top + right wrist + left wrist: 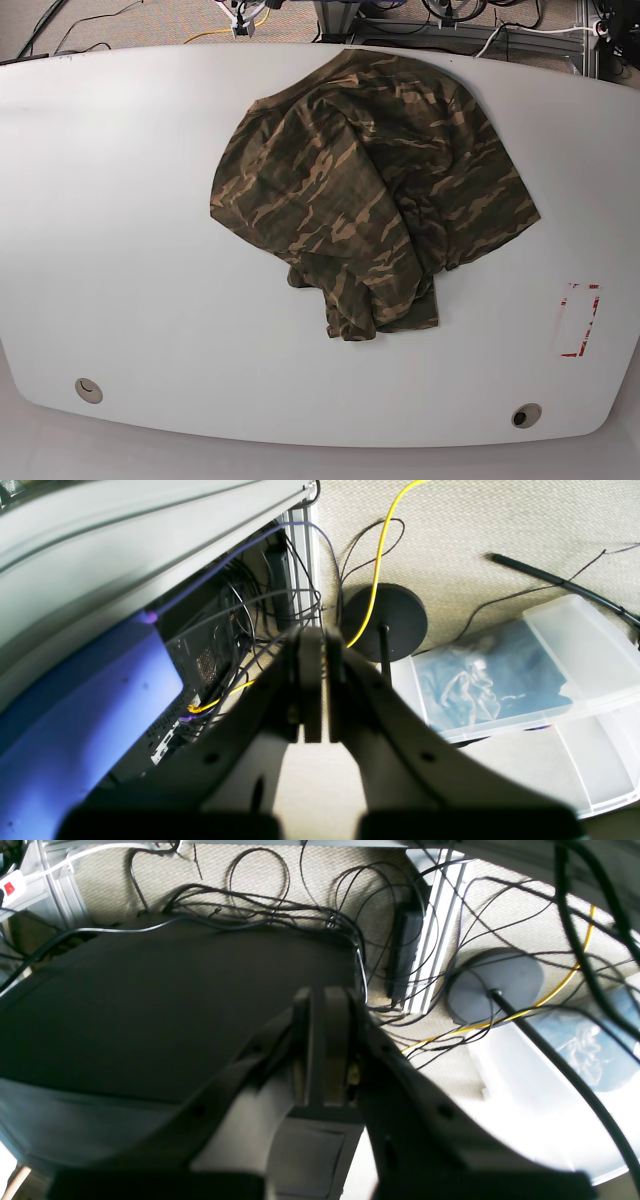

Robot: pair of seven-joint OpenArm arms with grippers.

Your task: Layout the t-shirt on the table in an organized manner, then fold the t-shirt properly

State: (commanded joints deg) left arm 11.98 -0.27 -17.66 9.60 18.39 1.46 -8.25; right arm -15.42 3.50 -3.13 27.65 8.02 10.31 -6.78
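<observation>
I see the t-shirt (370, 190) heaped, unspread, toward the table's (120, 250) far middle. Left gripper (322, 1005) and right gripper (317, 645) hang off-table, jaws closed, empty. I judge layout not begun; next I must reach in and grasp an edge.

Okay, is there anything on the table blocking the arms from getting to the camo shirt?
Nothing visible. The t-shirt lies crumpled alone on the table; only a red tape rectangle and two grommet holes share the surface. Both the left gripper and right gripper are shut, over floor cables, just visible at the top edge of the base view.
</observation>
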